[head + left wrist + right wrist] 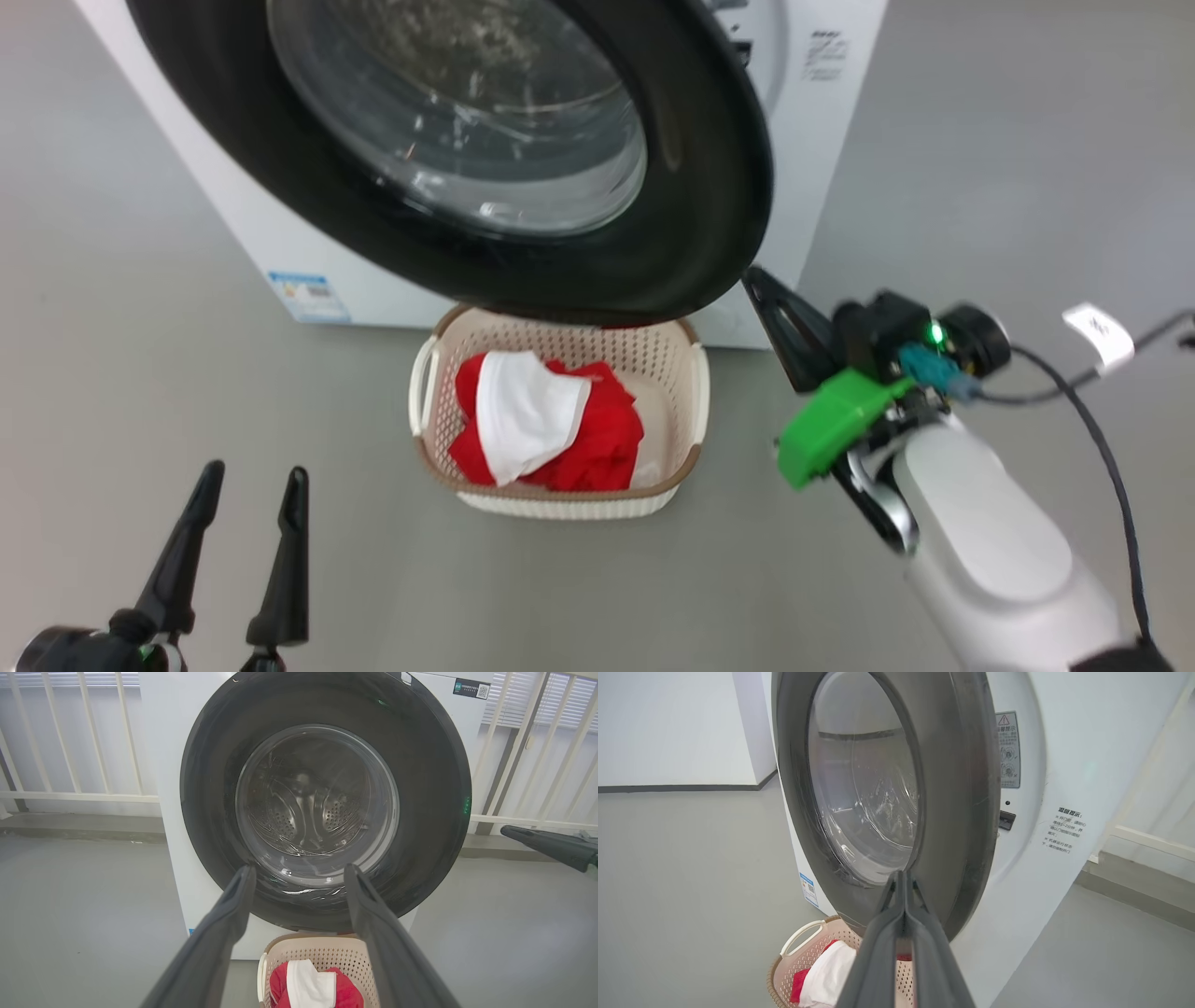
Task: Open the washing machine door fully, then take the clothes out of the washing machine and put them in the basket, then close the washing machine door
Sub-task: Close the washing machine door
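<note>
The washing machine door (691, 187), black-rimmed with a clear glass bowl, stands slightly ajar on the white washing machine (822, 140); in the right wrist view the door (957, 788) leaves a narrow gap at its free edge. Below it sits the basket (695, 392), holding red and white clothes (597, 439). My right gripper (752, 273) is shut and empty, its tip at the door's lower right rim; I cannot tell if they touch. It also shows as the right gripper (902, 875). My left gripper (255, 471) hangs open and empty at the lower left, facing the door (434, 788).
Grey floor surrounds the machine. A white railing (70, 795) runs behind it. A black cable with a white tag (1102, 336) trails from my right wrist. The latch slot (1006, 820) shows on the machine's front beside the door's edge.
</note>
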